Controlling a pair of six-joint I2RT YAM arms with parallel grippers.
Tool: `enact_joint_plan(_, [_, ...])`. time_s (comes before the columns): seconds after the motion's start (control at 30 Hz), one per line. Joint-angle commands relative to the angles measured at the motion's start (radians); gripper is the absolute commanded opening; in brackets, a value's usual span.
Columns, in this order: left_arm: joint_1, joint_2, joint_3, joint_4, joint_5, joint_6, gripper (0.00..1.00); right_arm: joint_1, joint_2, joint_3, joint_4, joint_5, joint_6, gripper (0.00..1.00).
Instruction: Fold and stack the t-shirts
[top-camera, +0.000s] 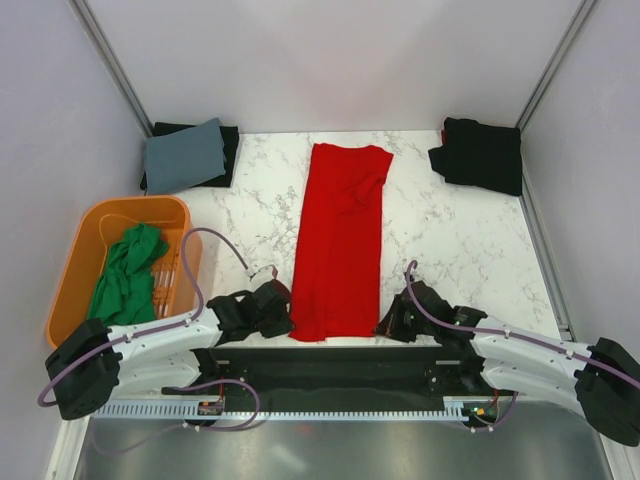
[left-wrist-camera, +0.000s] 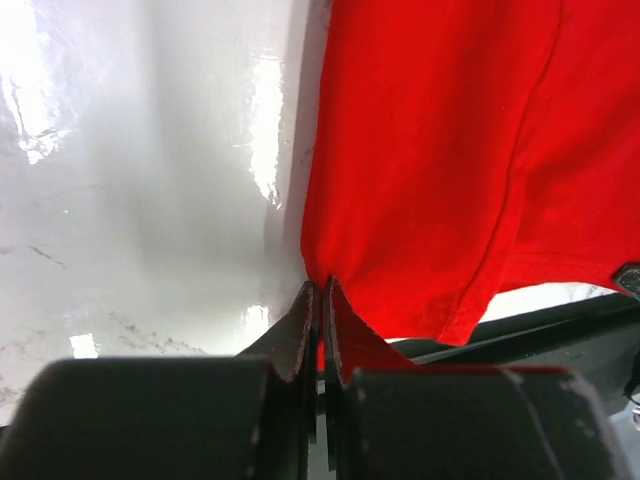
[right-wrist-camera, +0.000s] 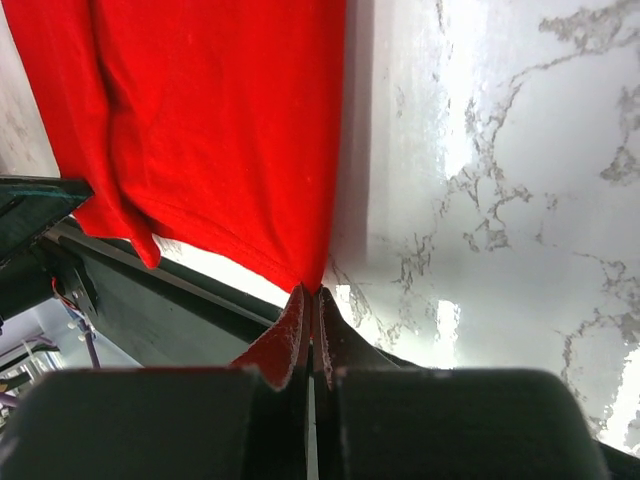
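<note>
Because red t-shirt is thin, soft, light, it likely sags and slips on glossy tabletop. Left tool pinches one hem corner, right tool pinches other; shirt lies flat ahead, between both tools. Hem corners seem best hold for folding.

Bright overhead light, glare streaks on glossy tabletop, soft wrist-view foregrounds.

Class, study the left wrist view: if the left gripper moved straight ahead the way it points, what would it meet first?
The red t-shirt, whose corner its fingers now pinch. The left gripper would likely push along that shirt's left edge, over the marble table.
</note>
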Motion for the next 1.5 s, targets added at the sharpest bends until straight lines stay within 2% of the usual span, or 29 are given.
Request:
enact_joint_plan(0.0, [-0.003,-0.039,0.001,0.029,0.024,-0.007,0.02,0.006,-0.045,0.009,-0.058,0.008,0.004,0.00])
enact_joint_plan(0.13, [-0.019,-0.153,0.050,-0.049,0.056,-0.044,0.02,0.029,-0.119,0.075,-0.232,0.039,0.019,0.00])
enact_joint_plan(0.27, [-0.028,-0.200,0.139,-0.155,0.062,-0.044,0.02,0.058,-0.206,0.185,-0.398,0.071,0.054,0.00])
enact_joint_plan(0.43, [-0.036,-0.185,0.261,-0.219,0.069,-0.010,0.02,0.075,-0.251,0.334,-0.555,0.152,0.052,0.00])
enact_joint_plan(0.57, [-0.033,-0.148,0.364,-0.262,-0.028,0.077,0.02,0.073,-0.214,0.432,-0.599,0.243,0.010,0.00])
enact_joint_plan(0.67, [-0.013,-0.070,0.461,-0.287,-0.077,0.155,0.02,0.073,-0.145,0.503,-0.613,0.333,-0.042,0.00])
enact_joint_plan(0.83, [0.095,0.087,0.599,-0.285,-0.014,0.257,0.02,-0.003,0.009,0.633,-0.616,0.396,-0.137,0.00])
enact_joint_plan(1.1, [0.274,0.253,0.767,-0.268,0.099,0.383,0.02,-0.190,0.252,0.806,-0.576,0.341,-0.324,0.00])
enact_joint_plan(1.47, [0.424,0.532,0.969,-0.265,0.228,0.496,0.02,-0.357,0.505,0.946,-0.501,0.223,-0.452,0.00])
